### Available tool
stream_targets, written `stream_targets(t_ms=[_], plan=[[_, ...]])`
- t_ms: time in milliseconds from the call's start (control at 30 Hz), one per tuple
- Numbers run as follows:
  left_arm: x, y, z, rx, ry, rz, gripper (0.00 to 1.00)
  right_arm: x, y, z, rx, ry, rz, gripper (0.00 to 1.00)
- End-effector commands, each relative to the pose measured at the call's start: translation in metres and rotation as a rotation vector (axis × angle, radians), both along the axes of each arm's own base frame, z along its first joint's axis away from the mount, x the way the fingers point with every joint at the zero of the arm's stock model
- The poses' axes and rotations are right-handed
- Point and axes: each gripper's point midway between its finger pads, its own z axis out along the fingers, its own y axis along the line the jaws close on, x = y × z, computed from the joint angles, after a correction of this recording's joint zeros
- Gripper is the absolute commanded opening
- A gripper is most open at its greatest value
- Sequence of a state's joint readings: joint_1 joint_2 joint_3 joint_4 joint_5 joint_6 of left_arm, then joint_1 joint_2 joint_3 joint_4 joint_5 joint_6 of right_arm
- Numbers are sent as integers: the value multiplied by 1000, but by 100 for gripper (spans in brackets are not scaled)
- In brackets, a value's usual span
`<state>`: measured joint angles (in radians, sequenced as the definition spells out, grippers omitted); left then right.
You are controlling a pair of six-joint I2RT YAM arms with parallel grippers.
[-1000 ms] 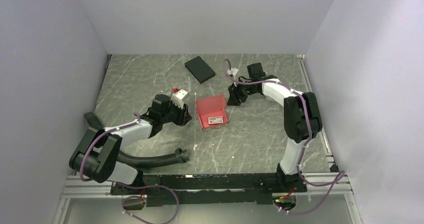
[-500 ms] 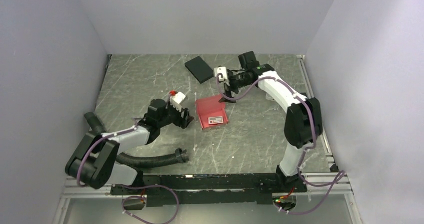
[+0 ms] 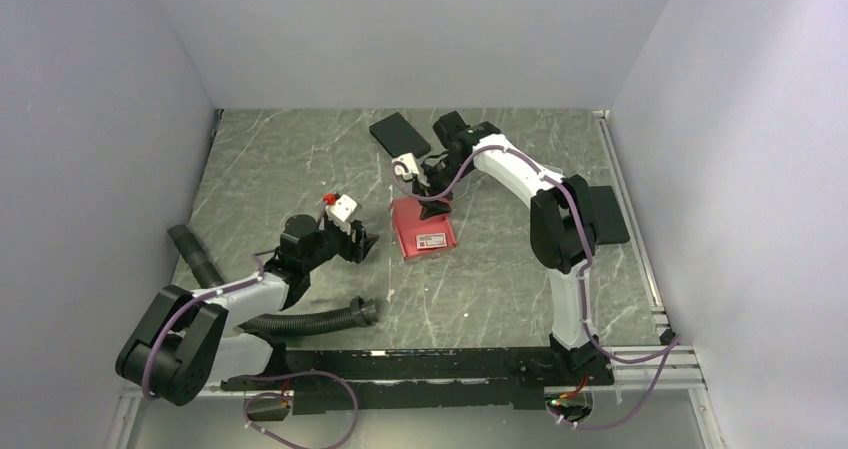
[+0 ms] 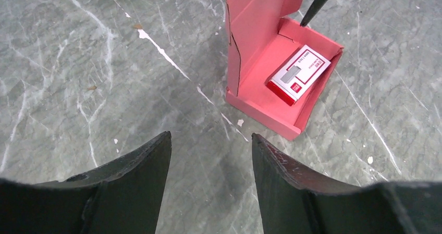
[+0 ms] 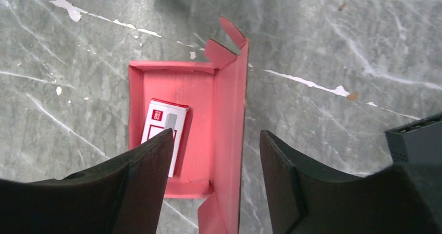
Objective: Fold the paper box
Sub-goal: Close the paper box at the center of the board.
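Note:
The pinkish-red paper box (image 3: 420, 231) lies open in the middle of the table, its lid (image 5: 233, 114) standing upright along the far side. A small red-and-white carton (image 5: 166, 127) rests inside the tray (image 4: 260, 70). My right gripper (image 3: 432, 191) hovers over the lid, open; the lid's edge stands between its fingers (image 5: 216, 137) with a gap on both sides. My left gripper (image 3: 365, 244) sits left of the box, open and empty (image 4: 211, 140), with bare table between its fingertips. The right gripper's dark fingertip (image 4: 318, 4) shows above the tray.
A black flat box (image 3: 400, 137) lies at the back, just behind the right gripper. A black corrugated hose (image 3: 300, 321) curls near the left arm's base. A dark flat pad (image 3: 608, 214) lies at the right. White specks dot the marble table (image 3: 500, 279).
The right arm swung left from beside the box to above its raised lid. The left arm rose slightly. Both grippers stand wider than a second ago.

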<state>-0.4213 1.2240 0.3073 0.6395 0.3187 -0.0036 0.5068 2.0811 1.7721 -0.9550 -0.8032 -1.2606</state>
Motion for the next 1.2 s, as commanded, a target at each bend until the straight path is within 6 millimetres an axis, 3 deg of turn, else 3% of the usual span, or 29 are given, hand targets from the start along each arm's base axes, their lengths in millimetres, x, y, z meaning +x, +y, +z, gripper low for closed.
stream_targets(t_ms=[0, 133, 400, 733, 1167], plan=[[-3, -7, 9, -33, -52, -61, 62, 1, -1, 2, -28, -6, 25, 58], [-10, -14, 12, -53, -54, -128, 62, -1, 1, -4, -45, 5, 34, 35], [-23, -26, 13, -75, -53, -226, 63, -10, -6, 2, -39, -10, 74, 7], [-24, -37, 8, -62, -31, -311, 64, -35, -16, 26, 14, -15, 161, 0], [-13, -60, 9, -60, -142, -471, 66, -60, -22, 13, 12, 3, 249, 0]])
